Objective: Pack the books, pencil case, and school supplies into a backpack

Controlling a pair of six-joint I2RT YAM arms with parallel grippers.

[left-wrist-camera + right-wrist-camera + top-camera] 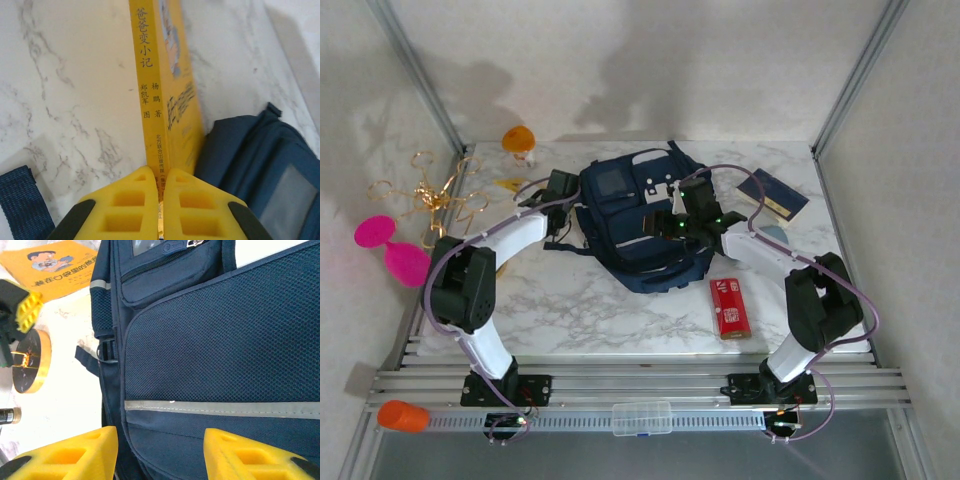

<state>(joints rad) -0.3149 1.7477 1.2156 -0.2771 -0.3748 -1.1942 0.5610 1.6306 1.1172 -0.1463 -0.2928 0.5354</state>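
Though the overhead camera leaves the grip unclear, the left wrist camera shows the left hand [161, 172] pinched shut on one yellow book [170, 75] (spine reads 爸爸变小记) beside the backpack [260, 155] on the tabletop [65, 100]. Right hand [160, 437] half-spread, holding nothing, at the backpack's mesh front. Further right, overhead — one navy book [772, 193], one red box [730, 307].

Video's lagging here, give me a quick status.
Left gripper shut on yellow book edge, beside backpack. Right gripper open, over backpack front. Red box, navy book out on table. Nothing seen blocking.
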